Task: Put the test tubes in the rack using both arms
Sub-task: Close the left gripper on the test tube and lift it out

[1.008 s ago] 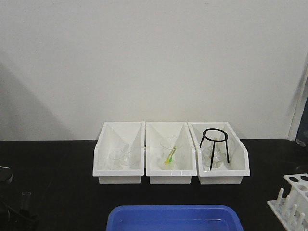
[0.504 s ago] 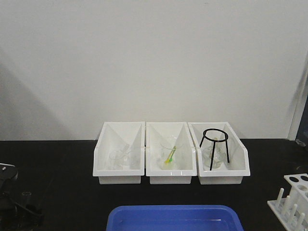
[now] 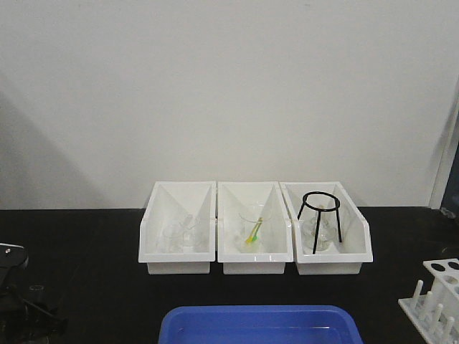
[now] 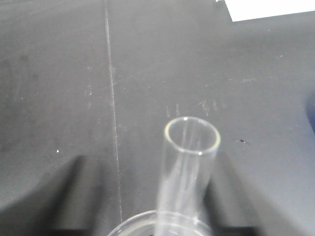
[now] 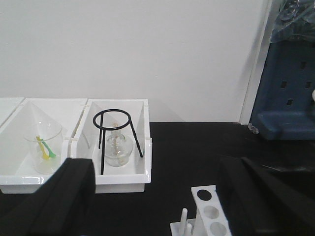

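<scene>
Pickup judged in hand: test tube [image 4: 189, 172] stood in beaker [image 4: 128, 223] at near left, left tool [image 3: 29, 315] grip cannot be told, right tool [image 5: 157, 196] released near rack [image 5: 209, 211]; clamp-and-lift called for next.

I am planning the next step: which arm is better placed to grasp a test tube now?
Left. Its wrist view shows a test tube upright directly ahead. The right claw is open near the rack, with no tube in its view.
</scene>
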